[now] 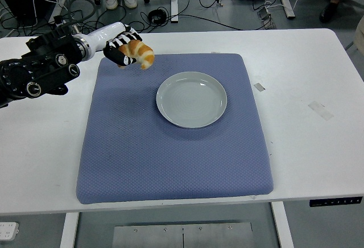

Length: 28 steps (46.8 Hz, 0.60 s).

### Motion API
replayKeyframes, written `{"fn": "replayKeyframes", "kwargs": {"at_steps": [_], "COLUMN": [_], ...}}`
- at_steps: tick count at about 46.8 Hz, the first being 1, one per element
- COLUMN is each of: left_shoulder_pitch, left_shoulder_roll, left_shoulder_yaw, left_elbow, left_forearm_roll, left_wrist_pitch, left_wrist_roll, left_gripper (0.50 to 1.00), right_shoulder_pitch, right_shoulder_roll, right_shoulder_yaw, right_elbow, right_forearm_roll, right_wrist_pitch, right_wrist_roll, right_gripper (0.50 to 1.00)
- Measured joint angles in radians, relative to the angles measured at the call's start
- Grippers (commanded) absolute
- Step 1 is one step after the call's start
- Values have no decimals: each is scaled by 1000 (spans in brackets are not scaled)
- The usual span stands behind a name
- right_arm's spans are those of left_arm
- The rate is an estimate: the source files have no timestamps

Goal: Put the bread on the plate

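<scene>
A golden croissant (140,53) is held in my left hand (127,50), whose black-and-white fingers are curled around it. Hand and bread hang above the far left corner of the blue mat (170,140). The pale grey plate (191,99) lies empty on the mat, to the right of the hand and nearer to me. The black left arm (40,71) comes in from the left edge. My right arm is out of view.
The mat covers the middle of the white table (318,140). Small bits of tape (259,87) lie on the table right of the mat. Cables and people's feet show on the floor beyond the far edge.
</scene>
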Motion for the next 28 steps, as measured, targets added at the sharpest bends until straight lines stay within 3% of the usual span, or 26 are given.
{"fn": "replayKeyframes", "kwargs": {"at_steps": [28], "left_shoulder_pitch": [18], "left_shoulder_roll": [-140], "left_shoulder_yaw": [-62], "left_elbow": [-49], "left_forearm_roll": [99], "left_wrist_pitch": [0], "left_wrist_roll": [2], "left_gripper": [624], "right_shoulder_pitch": [0], "right_shoulder_roll": [0], "right_shoulder_yaw": [0], "right_elbow": [0], "right_forearm_roll": [0], "right_wrist_pitch": [0], "right_wrist_roll": [0], "right_gripper": [1000]}}
